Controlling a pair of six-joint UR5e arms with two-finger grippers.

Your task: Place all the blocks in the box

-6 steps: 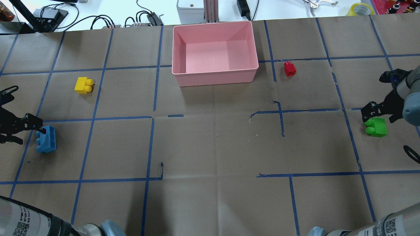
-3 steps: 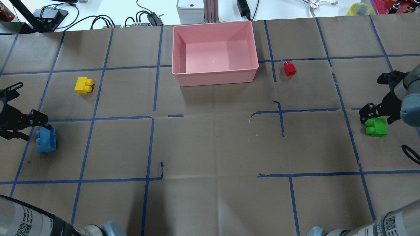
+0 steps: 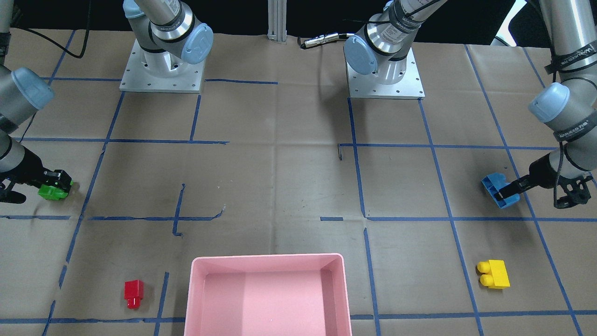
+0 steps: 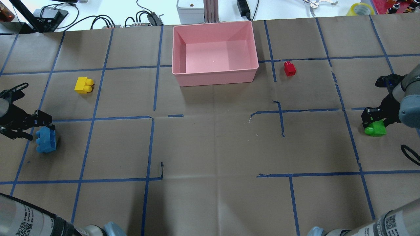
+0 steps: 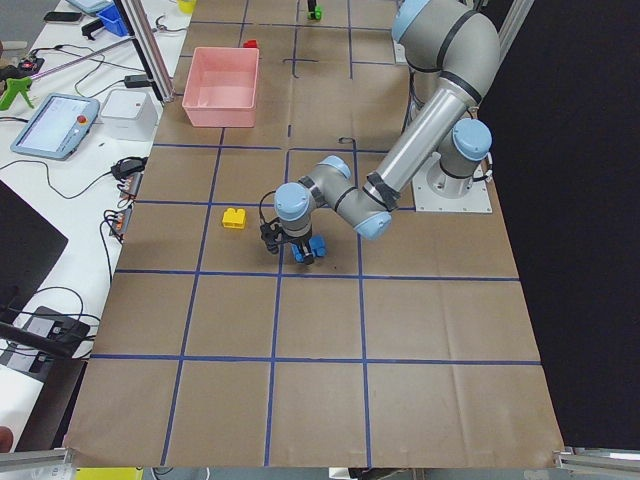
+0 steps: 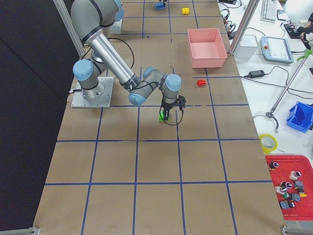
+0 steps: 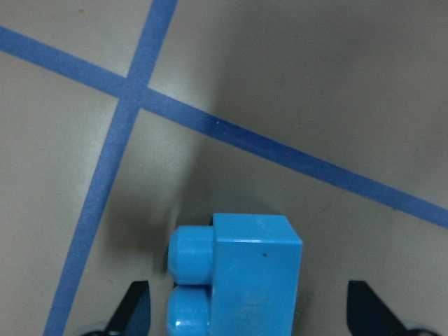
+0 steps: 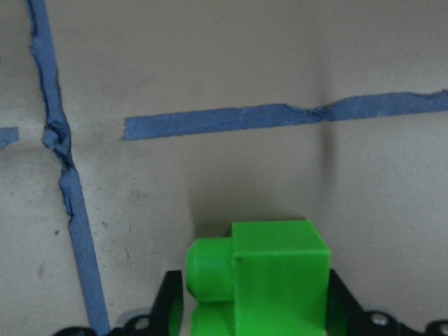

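The pink box (image 4: 216, 76) stands empty at the table's far middle; it also shows in the front view (image 3: 267, 257). The blue block (image 4: 46, 142) lies at the left, between the open fingers of my left gripper (image 4: 46, 128), which straddles its far end (image 7: 248, 311). The green block (image 4: 376, 129) lies at the right on the table; my right gripper (image 4: 372, 119) is down over it with both fingers against its sides (image 8: 255, 308). The yellow block (image 4: 84, 85) lies left of the box. The red block (image 4: 289, 68) lies just right of the box.
Blue tape lines grid the brown paper on the table (image 4: 210, 147). Cables and devices (image 4: 144, 18) lie beyond the far edge behind the box. The arm bases (image 3: 161, 70) stand at the robot's side of the table.
My left gripper has moved right and now straddles the blue block's far end. My right gripper has come down over the green block and covers more of it.
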